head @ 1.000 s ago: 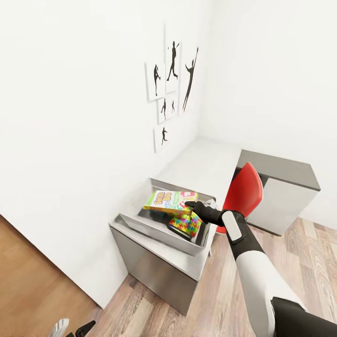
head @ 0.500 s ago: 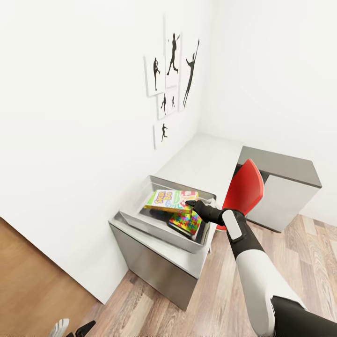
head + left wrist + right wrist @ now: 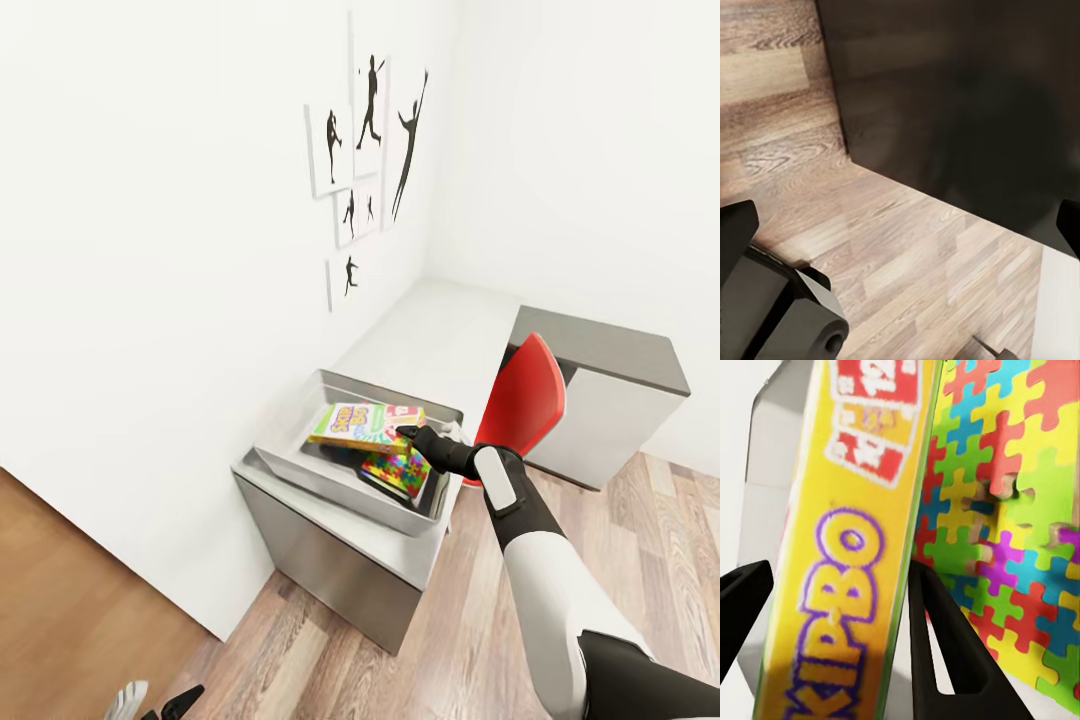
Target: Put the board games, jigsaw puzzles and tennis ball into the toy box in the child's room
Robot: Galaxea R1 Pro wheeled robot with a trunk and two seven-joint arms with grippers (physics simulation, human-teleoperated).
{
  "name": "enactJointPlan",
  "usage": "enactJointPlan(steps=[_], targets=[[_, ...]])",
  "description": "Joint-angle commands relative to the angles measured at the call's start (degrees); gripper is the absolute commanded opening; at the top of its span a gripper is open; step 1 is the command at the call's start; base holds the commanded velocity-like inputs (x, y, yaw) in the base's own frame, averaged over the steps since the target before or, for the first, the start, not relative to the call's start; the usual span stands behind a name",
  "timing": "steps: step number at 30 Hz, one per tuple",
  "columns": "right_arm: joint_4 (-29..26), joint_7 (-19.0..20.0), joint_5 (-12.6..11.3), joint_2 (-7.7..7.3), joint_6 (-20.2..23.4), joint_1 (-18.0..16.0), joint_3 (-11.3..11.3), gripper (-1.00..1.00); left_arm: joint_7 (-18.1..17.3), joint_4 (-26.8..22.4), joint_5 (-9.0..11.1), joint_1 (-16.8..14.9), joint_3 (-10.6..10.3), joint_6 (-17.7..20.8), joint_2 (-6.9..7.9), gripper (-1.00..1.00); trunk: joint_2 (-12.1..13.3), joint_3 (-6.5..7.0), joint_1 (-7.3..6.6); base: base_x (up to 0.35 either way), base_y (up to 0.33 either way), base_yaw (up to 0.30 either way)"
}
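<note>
The grey toy box (image 3: 338, 488) sits on the near end of the table (image 3: 440, 330), against the white wall. My right gripper (image 3: 408, 432) reaches over it, shut on one end of the yellow Skip-Bo board game (image 3: 362, 423), which hangs tilted, its lower part inside the box. In the right wrist view that game (image 3: 847, 547) fills the gap between my two black fingers (image 3: 937, 645). A multicoloured jigsaw puzzle (image 3: 398, 471) leans inside the box, close in front of the game (image 3: 1020, 510). My left gripper (image 3: 155, 702) hangs low over the floor, and its fingers (image 3: 735, 225) stand wide apart.
A red chair (image 3: 522, 400) stands right beside my right forearm, tucked at the desk's inner corner. Black athlete pictures (image 3: 365, 150) hang on the wall above. Wood-plank floor (image 3: 480, 640) lies in front of the desk; a dark panel (image 3: 960, 97) faces the left wrist.
The whole head view has shifted a little, so the camera moved. My right gripper keeps the Skip-Bo game at the same spot over the toy box.
</note>
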Motion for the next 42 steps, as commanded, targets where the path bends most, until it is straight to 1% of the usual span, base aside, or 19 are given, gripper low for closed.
enactJointPlan(steps=[1, 23, 24, 42], targets=[[-0.10, 0.28, 0.24, 0.11, 0.22, -0.05, -0.36, -1.00, -0.05, -0.06, 0.22, -0.01, 0.09, 0.37, -0.01, 1.00, -0.11, -0.13, 0.03, 0.000, 0.000, 0.000], [-0.60, 0.08, 0.28, 0.17, -0.33, -0.12, -0.36, -1.00, -0.05, -0.05, 0.22, -0.01, 0.08, 0.37, -0.01, 1.00, -0.11, -0.28, 0.03, 0.000, 0.000, 0.000], [-0.60, -0.04, 0.28, 0.18, -0.33, -0.12, -0.36, 1.00, -0.05, -0.06, 0.22, -0.01, 0.08, 0.37, -0.01, 1.00, -0.11, -0.28, 0.03, 0.000, 0.000, 0.000], [-1.21, -0.98, 0.20, 0.05, -0.33, -0.12, -0.36, 1.00, -0.05, -0.07, 0.22, -0.02, 0.10, 0.36, -0.01, 1.00, -0.11, -0.28, 0.03, 0.000, 0.000, 0.000]])
